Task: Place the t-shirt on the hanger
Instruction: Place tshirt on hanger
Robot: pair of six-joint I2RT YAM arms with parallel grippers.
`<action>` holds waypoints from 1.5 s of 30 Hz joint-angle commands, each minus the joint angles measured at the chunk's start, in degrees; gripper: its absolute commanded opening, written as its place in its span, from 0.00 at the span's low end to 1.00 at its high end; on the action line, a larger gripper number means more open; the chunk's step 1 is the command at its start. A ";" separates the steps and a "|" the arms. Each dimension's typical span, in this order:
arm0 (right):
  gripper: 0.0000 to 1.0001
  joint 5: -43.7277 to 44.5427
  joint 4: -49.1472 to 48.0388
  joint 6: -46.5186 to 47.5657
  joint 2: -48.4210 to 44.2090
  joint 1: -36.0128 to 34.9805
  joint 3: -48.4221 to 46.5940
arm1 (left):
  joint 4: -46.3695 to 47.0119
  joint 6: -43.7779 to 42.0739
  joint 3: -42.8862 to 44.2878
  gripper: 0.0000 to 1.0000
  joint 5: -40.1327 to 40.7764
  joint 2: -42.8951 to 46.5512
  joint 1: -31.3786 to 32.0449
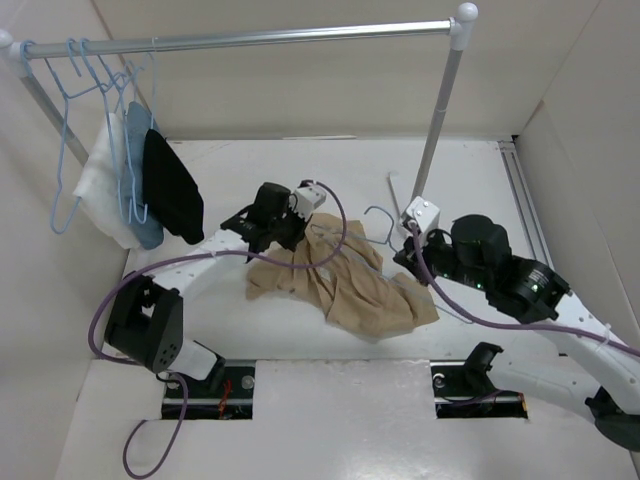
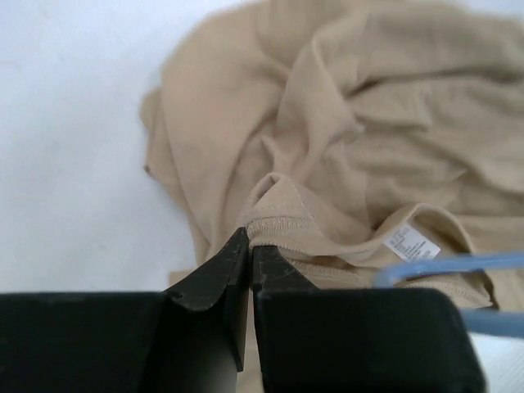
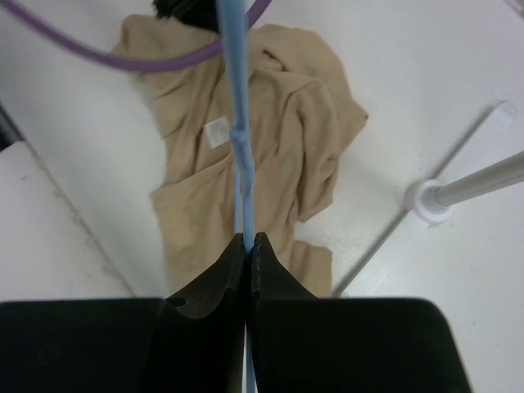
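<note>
The tan t-shirt (image 1: pixel 345 285) lies crumpled on the table between the arms. My left gripper (image 1: pixel 288 243) is at its upper left edge. In the left wrist view the gripper (image 2: pixel 250 239) is shut on the ribbed collar of the t-shirt (image 2: pixel 344 123), and the white label (image 2: pixel 412 246) shows just to the right. My right gripper (image 1: pixel 407 250) is shut on a light-blue hanger (image 1: pixel 379 214) at the shirt's right side. In the right wrist view the gripper (image 3: pixel 248 239) pinches the hanger (image 3: pixel 237 98), whose wire runs over the t-shirt (image 3: pixel 295 139) toward the left gripper. The hanger's wire (image 2: pixel 458 264) also lies beside the label.
A clothes rack (image 1: pixel 260 38) spans the back, and its right post (image 1: pixel 437 125) stands just behind my right gripper. Its foot (image 3: pixel 431 199) shows in the right wrist view. Several blue hangers (image 1: pixel 90 90), a white cloth (image 1: pixel 105 185), a blue cloth (image 1: pixel 140 170) and a black garment (image 1: pixel 172 185) hang at the left.
</note>
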State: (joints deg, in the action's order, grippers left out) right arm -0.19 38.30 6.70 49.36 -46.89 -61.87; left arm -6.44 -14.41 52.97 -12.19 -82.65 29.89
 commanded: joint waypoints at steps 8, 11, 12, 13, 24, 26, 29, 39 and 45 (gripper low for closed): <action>0.00 -12.38 6.96 -4.24 -6.47 0.14 -0.28 | -9.82 7.03 10.49 0.00 1.46 3.37 0.08; 0.00 -8.97 4.87 -4.76 -6.47 0.14 0.95 | -10.34 7.03 9.96 0.00 -0.12 3.90 0.08; 0.00 -7.82 3.98 -4.77 -6.47 0.14 0.96 | -10.35 7.03 9.96 0.00 -0.73 4.42 0.08; 0.00 -5.64 3.10 -4.77 -5.95 0.14 0.96 | -10.87 6.42 9.96 0.00 -1.26 4.43 0.08; 0.00 -0.34 -8.67 -3.36 0.82 0.14 6.22 | -10.79 6.42 11.10 0.00 -2.58 6.01 0.08; 0.00 -0.34 -10.87 -4.06 0.82 0.14 6.75 | -10.26 6.42 11.10 0.00 -3.10 6.01 0.08; 0.00 -0.34 -13.59 -4.06 1.96 0.14 7.37 | -10.26 3.88 11.10 0.00 -9.24 6.53 0.08; 0.00 -12.90 -25.65 3.83 4.16 0.14 11.94 | -16.31 1.23 23.92 0.00 -23.59 6.01 0.08; 0.00 -20.46 -25.13 5.78 1.53 0.14 14.93 | -26.67 -8.16 32.44 0.00 -17.01 4.96 4.19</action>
State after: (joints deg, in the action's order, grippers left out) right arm -14.04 17.30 10.39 52.77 -46.83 -47.81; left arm -26.89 -16.56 81.49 -30.79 -78.85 31.14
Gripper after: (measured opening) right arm 0.046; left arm 0.010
